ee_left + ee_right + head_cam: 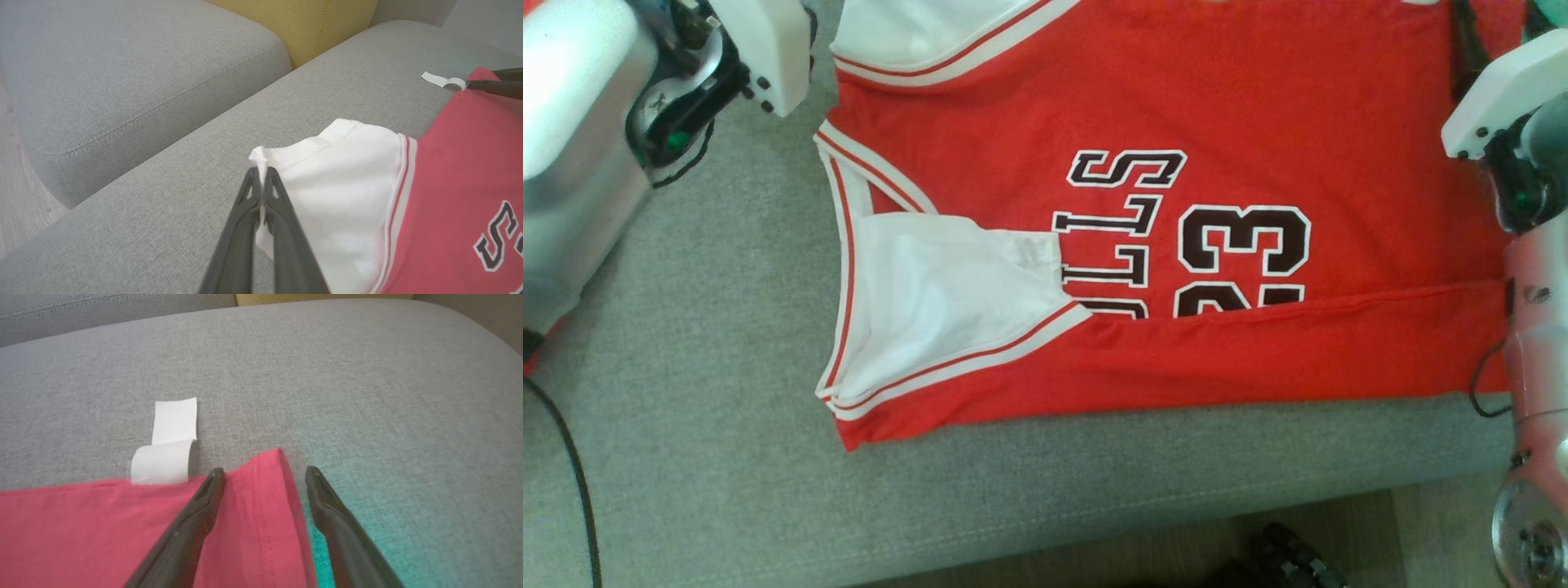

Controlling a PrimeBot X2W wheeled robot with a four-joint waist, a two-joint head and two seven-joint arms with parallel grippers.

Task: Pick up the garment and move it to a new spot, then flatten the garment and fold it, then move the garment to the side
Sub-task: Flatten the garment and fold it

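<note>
The garment (1176,106), a red jersey with white sleeves and black lettering, lies spread on the grey sofa seat (703,343). Its near edge is folded over the lower letters. In the left wrist view my left gripper (261,173) is shut on the bunched edge of the white sleeve (339,171). My right gripper (264,473) is open and straddles the red hem corner (261,506): one fingertip rests over the cloth, the other over bare sofa. A white label (169,451) curls out beside that corner. The right gripper's fingers (500,83) also reach in at the left wrist view's right edge.
A second grey cushion (122,73) and a yellow cushion (310,24) lie beyond the seat. The seat's front edge (1094,523) drops to wooden floor, where a dark object (1282,555) sits. A black cable (572,474) trails at the left.
</note>
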